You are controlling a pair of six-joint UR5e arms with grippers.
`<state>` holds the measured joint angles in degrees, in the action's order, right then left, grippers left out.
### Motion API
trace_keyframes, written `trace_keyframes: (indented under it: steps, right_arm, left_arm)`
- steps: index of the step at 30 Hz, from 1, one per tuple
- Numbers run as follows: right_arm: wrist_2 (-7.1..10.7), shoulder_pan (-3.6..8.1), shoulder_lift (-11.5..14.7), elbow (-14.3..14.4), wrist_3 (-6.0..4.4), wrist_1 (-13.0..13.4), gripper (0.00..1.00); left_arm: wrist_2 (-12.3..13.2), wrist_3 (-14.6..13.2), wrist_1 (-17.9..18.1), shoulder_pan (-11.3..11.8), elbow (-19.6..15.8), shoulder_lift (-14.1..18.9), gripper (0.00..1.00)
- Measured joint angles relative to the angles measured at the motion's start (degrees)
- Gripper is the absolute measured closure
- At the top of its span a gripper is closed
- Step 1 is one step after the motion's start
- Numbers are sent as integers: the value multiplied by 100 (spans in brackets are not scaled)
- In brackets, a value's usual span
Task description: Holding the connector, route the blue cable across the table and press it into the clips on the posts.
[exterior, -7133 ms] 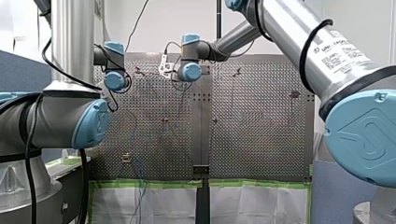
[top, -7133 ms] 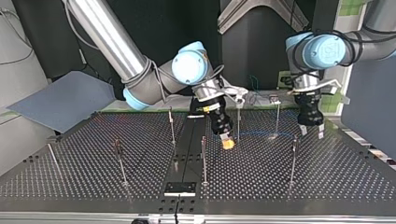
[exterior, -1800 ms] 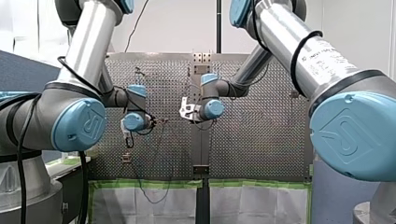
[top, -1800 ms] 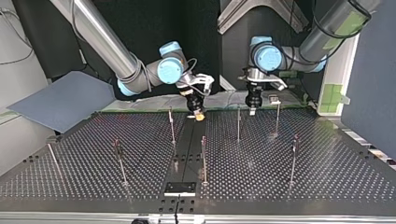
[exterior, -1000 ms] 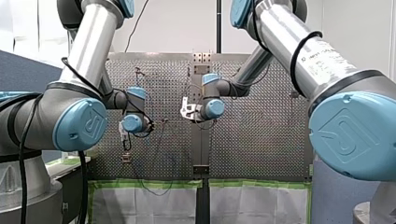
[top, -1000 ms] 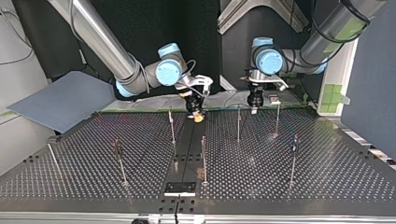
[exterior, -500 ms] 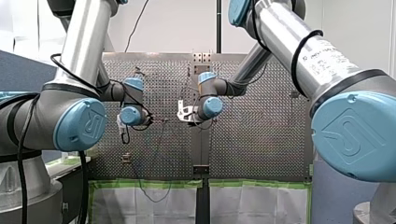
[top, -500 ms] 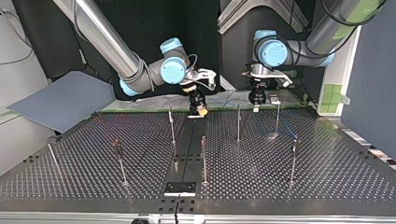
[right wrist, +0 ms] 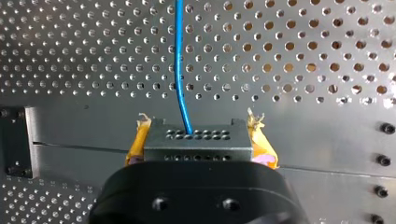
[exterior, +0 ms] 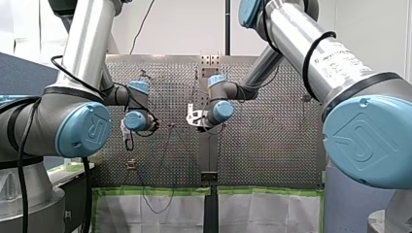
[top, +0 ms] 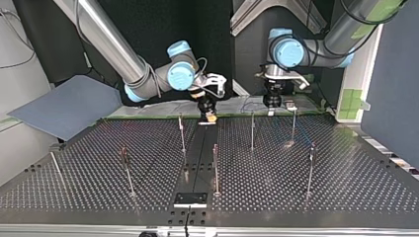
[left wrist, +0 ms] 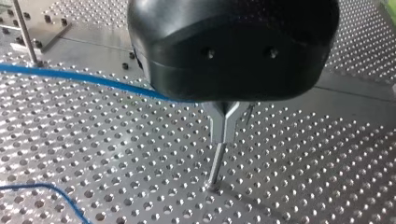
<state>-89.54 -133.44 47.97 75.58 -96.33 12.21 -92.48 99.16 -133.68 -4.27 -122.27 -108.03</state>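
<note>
Right wrist view, blocky connector (right wrist: 194, 142), blue cable (right wrist: 179, 60)

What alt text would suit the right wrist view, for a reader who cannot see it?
My right gripper clamps a dark, hole-dotted connector between its yellow pads. A blue cable leaves the connector's face and runs straight ahead of the gripper over the perforated metal table.

The connector (right wrist: 194, 147), a dark grey block with rows of holes, is clamped between the yellow pads (right wrist: 133, 145) of the right hand (right wrist: 195, 136). The blue cable (right wrist: 179, 60) is seen leaving its face, running straight ahead, and is lost at the top of the view.
</note>
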Motion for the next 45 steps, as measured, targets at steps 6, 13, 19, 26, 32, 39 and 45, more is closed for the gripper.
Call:
trace_keyframes:
  steps: [6, 13, 19, 26, 32, 39, 45]
  right_arm:
    - [9, 72, -7, 20, -98, 23, 100]
    - [23, 170, -15, 30, -151, 40, 100]
    - [24, 249, -18, 32, -154, 46, 100]
    - [19, 349, -19, 32, -159, 77, 100]
    - [23, 438, -19, 31, -151, 124, 100]
    - [47, 524, -19, 25, -130, 140, 100]
    - [82, 540, -19, 26, -120, 150, 100]
  left_arm:
    - [167, 120, 257, 6, -3, -65, 100]
    - [219, 139, 318, 21, 272, -374, 100]
    - [237, 159, 301, 51, 541, -644, 100]
    - [338, 250, 270, 108, 869, -861, 100]
    - [364, 287, 144, 132, 1137, -1063, 100]
    - [322, 310, 26, 141, 1356, -1117, 69]
    - [107, 232, -192, 142, 1373, -1117, 49]
